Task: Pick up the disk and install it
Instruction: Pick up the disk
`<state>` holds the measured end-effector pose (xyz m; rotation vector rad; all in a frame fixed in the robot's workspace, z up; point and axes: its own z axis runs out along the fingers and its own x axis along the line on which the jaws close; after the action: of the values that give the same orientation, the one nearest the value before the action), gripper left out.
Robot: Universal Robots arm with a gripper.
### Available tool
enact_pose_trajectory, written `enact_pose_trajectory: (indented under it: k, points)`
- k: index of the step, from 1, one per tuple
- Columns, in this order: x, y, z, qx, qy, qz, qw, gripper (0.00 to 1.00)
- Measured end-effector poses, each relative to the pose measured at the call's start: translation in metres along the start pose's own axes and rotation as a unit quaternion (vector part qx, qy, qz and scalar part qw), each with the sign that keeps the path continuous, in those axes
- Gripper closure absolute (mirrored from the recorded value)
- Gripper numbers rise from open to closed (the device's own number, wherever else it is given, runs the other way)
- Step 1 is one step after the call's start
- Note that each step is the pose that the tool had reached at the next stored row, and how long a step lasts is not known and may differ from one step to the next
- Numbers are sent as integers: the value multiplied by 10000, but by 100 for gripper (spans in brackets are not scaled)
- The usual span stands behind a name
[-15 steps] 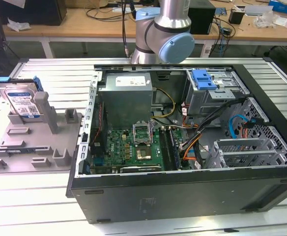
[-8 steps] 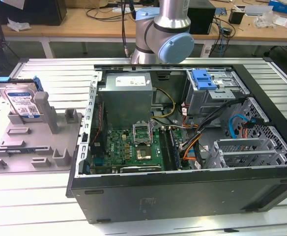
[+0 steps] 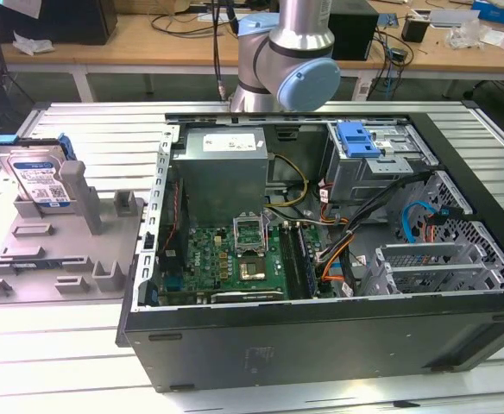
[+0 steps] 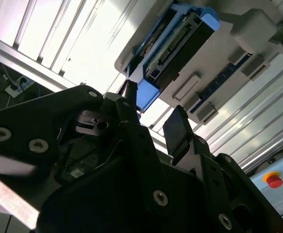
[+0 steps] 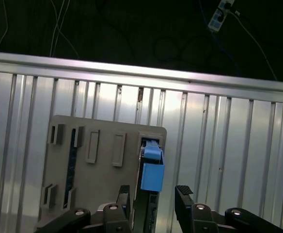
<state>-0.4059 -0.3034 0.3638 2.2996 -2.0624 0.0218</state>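
**Jaws open, disk untouched in its grey holder**

In both wrist views the jaws stand wide apart, with nothing gripped between the two black fingers (image 5: 183, 196). The disk (image 5: 151, 172) lies out beyond the fingertips and clear of them. It is in line with the gap between the jaws, and in the first wrist view it sits nearer one finger than the other. It meets the jaws edge-on, with the blue end of its carrier frame turned toward them.

In the second wrist view a blue corner of that carrier shows just past the tip of one finger (image 4: 134, 131). The disk's dark connector edge runs on beyond it.

The disk stands in a slot of a grey holder (image 5: 102, 155). Most of the holder spreads away to one side of the jaws' line. The holder rests flat on the ribbed metal bench (image 5: 228, 145), which ends on one side at an edge with dark floor beyond.

In the exterior view the disk is upright on its edge at the far corner of the holder, on the exterior view's left, and its white-and-blue label shows. Just beside the holder on the same bench lies an open computer case (image 3: 321, 336). Inside are a grey power supply (image 3: 222, 168), a green board (image 3: 235, 250) and a blue bracket (image 3: 360, 138) on the drive cage. The arm (image 3: 291, 52) rises behind the case. The disk is well apart from the drive cage.
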Motion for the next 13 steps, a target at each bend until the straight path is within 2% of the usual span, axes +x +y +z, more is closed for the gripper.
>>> enact_pose_trajectory:
  k: [7, 13]
  points:
    - [-2, -1, 43, -17, -11, 376, 9993, 51]
    - [0, 0, 83, -19, -12, 409, 9992, 51]
